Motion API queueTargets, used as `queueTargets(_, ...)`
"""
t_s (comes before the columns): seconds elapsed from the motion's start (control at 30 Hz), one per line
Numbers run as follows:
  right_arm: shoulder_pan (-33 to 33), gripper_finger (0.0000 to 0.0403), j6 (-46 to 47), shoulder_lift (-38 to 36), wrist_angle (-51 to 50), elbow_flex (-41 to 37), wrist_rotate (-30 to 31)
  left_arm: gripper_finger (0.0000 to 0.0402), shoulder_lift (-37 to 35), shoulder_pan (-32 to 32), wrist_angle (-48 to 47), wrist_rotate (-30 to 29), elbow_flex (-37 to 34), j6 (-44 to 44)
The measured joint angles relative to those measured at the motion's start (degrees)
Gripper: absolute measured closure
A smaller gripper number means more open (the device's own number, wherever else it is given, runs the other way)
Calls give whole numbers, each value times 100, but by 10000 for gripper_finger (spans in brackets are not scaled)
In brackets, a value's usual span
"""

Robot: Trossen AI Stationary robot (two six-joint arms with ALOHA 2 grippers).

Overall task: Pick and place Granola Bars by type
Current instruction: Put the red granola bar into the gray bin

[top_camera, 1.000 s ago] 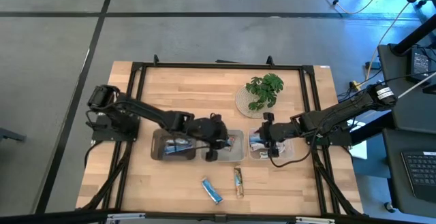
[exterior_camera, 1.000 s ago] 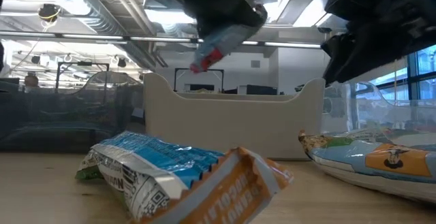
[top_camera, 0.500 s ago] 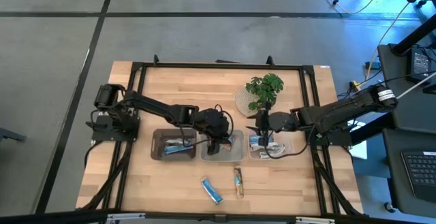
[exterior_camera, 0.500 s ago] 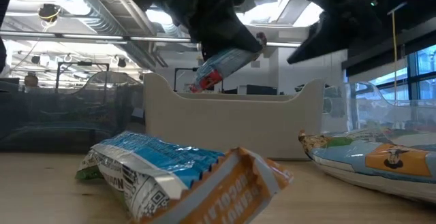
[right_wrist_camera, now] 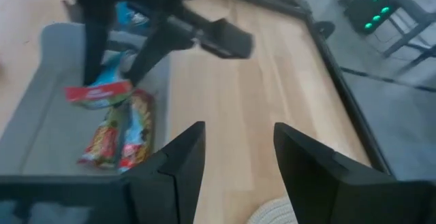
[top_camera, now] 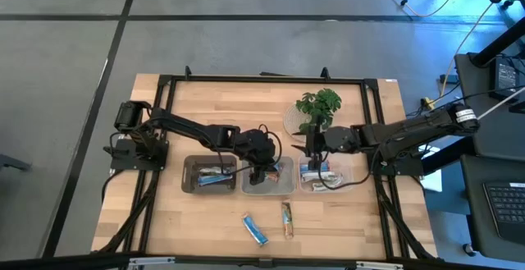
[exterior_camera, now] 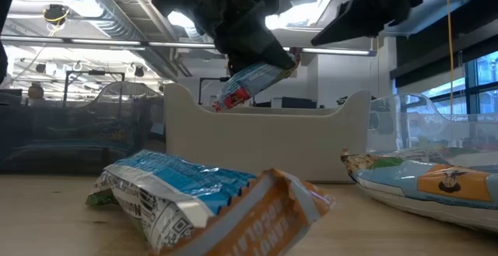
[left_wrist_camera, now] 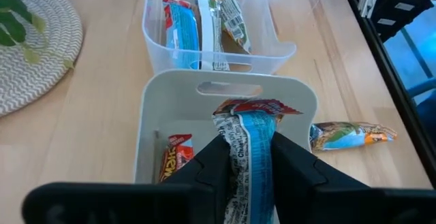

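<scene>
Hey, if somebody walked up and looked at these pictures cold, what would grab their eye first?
Probably the left tool, shut on a blue bar with a red end, held over the middle tray, which already has a red bar in it. Next, the leafy plant on its round mat at the table's far side, with the right tool open just in front of it. Two loose bars lie on the wood near the front edge.

Two black jointed arms, the left arm (top_camera: 184,129) and the right arm (top_camera: 410,130), trail thin cables; their fingers (right_wrist_camera: 178,159) look matte, blocky.
</scene>
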Motion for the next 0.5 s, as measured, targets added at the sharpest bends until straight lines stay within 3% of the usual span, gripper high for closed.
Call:
queueTargets(0.33,-337,225,1576,0,-34,0,-65,323,0,378,63,534,0,-799)
queueTargets(0.5,-339,225,1886,0,-34,0,-1266,321,0,344,87,342,0,-857)
